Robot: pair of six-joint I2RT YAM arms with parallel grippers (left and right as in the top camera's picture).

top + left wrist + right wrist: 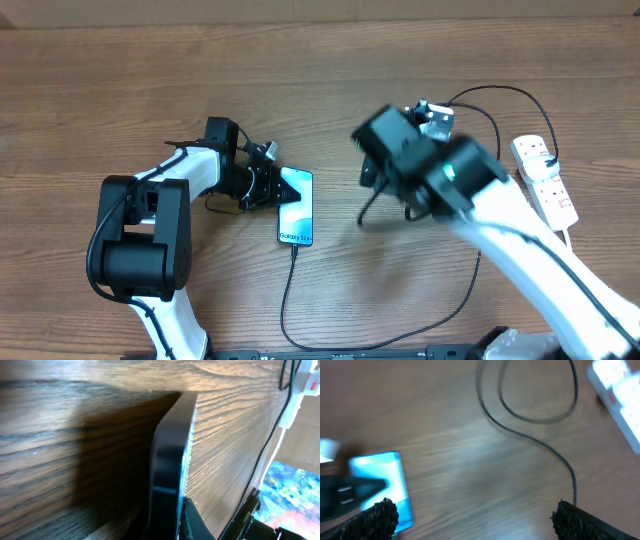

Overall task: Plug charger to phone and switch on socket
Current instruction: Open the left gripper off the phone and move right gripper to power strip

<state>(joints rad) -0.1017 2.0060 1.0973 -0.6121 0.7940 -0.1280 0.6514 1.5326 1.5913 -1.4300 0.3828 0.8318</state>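
Observation:
The phone (297, 208) is held tilted over the table with its blue screen up and the "Galaxy" text at its near end. My left gripper (266, 187) is shut on the phone's far left edge; the left wrist view shows the phone's dark edge (172, 460) between the fingers (170, 530). The black charger cable (292, 290) meets the phone's near end, loops right and runs up to the white socket (543, 175). My right gripper (477, 520) is open and empty above the table right of the phone (382, 482), and blurred in the overhead view (378, 195).
The cable loop (540, 415) and the socket (620, 395) lie beyond my right gripper. The socket (307, 382) and its white cord show at the top right of the left wrist view. The right arm (520, 240) crosses the cable.

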